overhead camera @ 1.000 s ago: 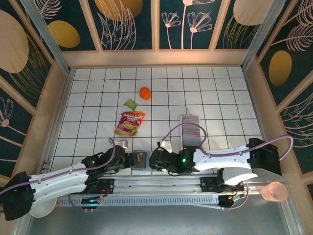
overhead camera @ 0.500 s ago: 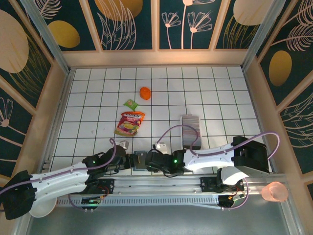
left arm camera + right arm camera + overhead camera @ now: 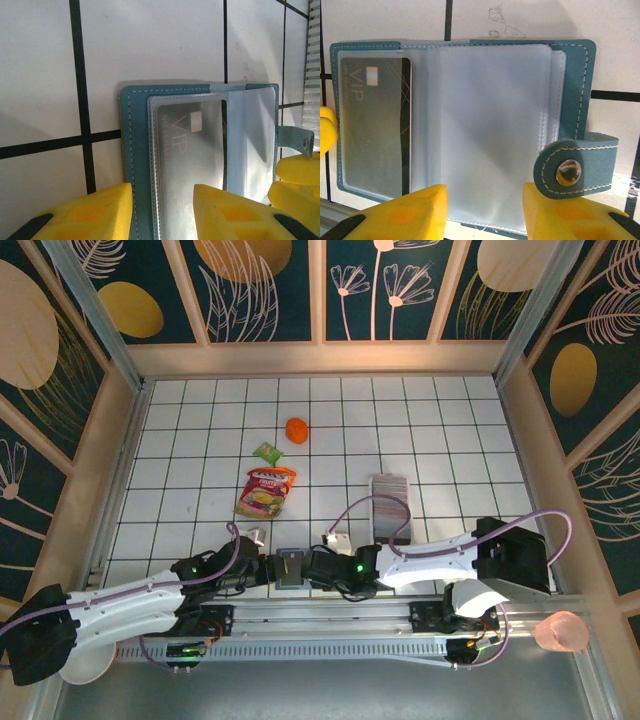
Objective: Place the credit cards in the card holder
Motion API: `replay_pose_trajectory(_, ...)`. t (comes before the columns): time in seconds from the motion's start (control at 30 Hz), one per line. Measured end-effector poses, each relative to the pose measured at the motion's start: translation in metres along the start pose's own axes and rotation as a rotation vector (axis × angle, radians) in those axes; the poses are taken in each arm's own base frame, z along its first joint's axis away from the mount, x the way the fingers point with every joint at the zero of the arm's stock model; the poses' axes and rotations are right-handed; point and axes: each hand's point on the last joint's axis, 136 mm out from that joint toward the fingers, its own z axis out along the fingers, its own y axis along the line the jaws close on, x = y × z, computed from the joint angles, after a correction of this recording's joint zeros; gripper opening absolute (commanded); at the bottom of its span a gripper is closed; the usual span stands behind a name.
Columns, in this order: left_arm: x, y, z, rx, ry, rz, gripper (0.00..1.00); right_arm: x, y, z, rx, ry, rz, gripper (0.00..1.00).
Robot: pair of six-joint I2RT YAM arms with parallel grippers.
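Down at the near edge of the table [image 3: 200, 440], right in front of the arm bases, the card holder [image 3: 289, 568] lies open and flat on the white tiles, with an end effector at each end of it. From the left wrist I can see its teal cover [image 3: 135, 150] and a grey card [image 3: 190, 150] marked VIP sitting in a clear sleeve. The left end effector [image 3: 162, 200] has its yellow fingers [image 3: 75, 215] set apart at a middling width over that end of the holder. I cannot tell whether they press on it. The right end effector [image 3: 484, 192] comes in from the other side, and its fingers [image 3: 570, 215] also stand moderately apart, over the near edge of the clear sleeves, with nothing pinched between them. The clasp tab [image 3: 575, 167] curls over the holder's right cover, beside one of those fingers. The credit cards [image 3: 392, 515] sit packed in a row in the white tray [image 3: 389, 481], further back and to the right of the holder. A red-yellow snack pouch [image 3: 264, 491] lies mid-table, well apart from the holder.
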Motion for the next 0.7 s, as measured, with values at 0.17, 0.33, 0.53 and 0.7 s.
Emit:
replay_pose_trajectory(0.17, 0.001, 0.000, 0.000, 0.004, 0.001, 0.000, 0.36, 0.001, -0.002, 0.003, 0.010, 0.004, -0.002, 0.44)
replay_pose_trajectory(0.33, 0.001, 0.001, 0.001, 0.004, 0.001, 0.000, 0.35, 0.003, -0.003, 0.008, 0.022, 0.009, -0.005, 0.50)
replay_pose_trajectory(0.53, 0.001, 0.000, 0.001, 0.007, 0.000, 0.000, 0.35, 0.002, 0.002, 0.009, 0.004, 0.004, -0.003, 0.52)
replay_pose_trajectory(0.7, 0.001, 0.000, 0.001, 0.009, -0.001, 0.001, 0.35, -0.002, 0.011, 0.011, -0.034, 0.001, 0.014, 0.52)
